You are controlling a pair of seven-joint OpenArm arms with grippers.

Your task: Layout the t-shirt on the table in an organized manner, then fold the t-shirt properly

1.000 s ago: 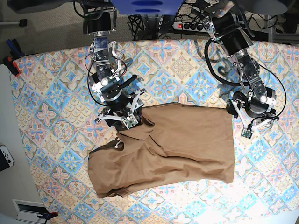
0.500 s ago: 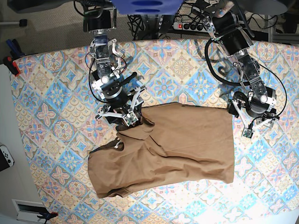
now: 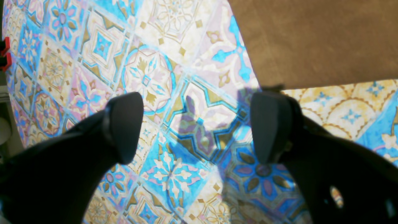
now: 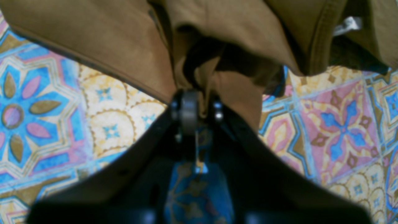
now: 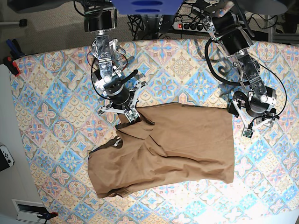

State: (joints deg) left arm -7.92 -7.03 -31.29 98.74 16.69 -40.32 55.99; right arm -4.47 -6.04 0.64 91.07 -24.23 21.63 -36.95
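The tan-brown t-shirt (image 5: 173, 144) lies rumpled across the middle of the table (image 5: 51, 102), with a sleeve bunched at the lower left. My right gripper (image 5: 125, 119) sits at the shirt's upper-left edge near the collar. In the right wrist view it (image 4: 199, 107) is shut on a bunched fold of the t-shirt (image 4: 236, 34). My left gripper (image 5: 233, 108) hovers at the shirt's upper-right corner. In the left wrist view it (image 3: 197, 127) stands wide open over the bare table (image 3: 149, 74), with the t-shirt (image 3: 317, 40) just beyond one finger and nothing between the fingers.
A red clamp (image 5: 11, 65) is fixed at the table's left edge. Cables and a power strip (image 5: 187, 25) lie behind the far edge. A white object (image 5: 5, 156) rests on the floor at the left.
My right gripper has shut on the t-shirt's edge near the collar and moved slightly towards the far side. The left arm has not moved.
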